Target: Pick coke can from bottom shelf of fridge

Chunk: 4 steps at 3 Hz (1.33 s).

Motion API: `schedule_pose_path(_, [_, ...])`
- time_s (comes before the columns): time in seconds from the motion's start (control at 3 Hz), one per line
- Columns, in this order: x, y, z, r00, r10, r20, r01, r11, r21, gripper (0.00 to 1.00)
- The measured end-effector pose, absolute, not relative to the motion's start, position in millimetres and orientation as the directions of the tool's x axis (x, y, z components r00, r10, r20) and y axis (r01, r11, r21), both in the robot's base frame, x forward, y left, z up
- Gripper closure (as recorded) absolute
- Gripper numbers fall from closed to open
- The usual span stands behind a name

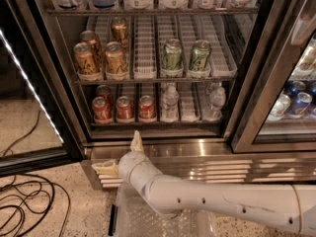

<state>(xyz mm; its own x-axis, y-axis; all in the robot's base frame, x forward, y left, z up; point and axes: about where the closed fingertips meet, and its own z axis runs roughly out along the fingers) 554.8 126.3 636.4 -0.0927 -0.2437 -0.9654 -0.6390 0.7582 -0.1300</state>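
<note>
The fridge point(247, 83) stands with its left door open. On the bottom shelf point(163, 124) three red coke cans stand in a front row: left point(101, 109), middle point(124, 108) and right point(146, 107). Another coke can point(103, 91) stands behind the left one. My gripper point(119, 155) is open and empty, with one finger point(137, 142) pointing up and the other point(104, 168) pointing left. It is outside the fridge, in front of the steel sill point(197, 149), below the cans and apart from them.
Gold-brown cans point(114, 59) and green cans point(172, 56) stand on the rack above. Clear water bottles point(169, 102) stand on the bottom shelf to the right of the coke cans. Black cables point(24, 201) lie on the floor at left. A clear plastic bin point(148, 221) is under my arm. The shut right door point(286, 83) has drinks behind it.
</note>
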Motion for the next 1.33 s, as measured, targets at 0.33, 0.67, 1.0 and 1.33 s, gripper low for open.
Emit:
schedule_pose_path(0.33, [573.7,125.3,628.5,-0.087,-0.206,-0.975,-0.598,0.793,-0.114,0.00])
schedule_pose_path(0.67, [587.5,117.3,625.7,-0.083,-0.178,-0.981,-0.549,0.829,-0.104,0.00])
schedule_pose_path(1.0, [598.9,107.5,624.0,-0.080,-0.161,-0.984,-0.492,0.864,-0.102,0.00])
schedule_pose_path(1.33, [614.4,96.4,629.2,-0.055,-0.160,-0.986,-0.445,0.887,-0.120,0.00])
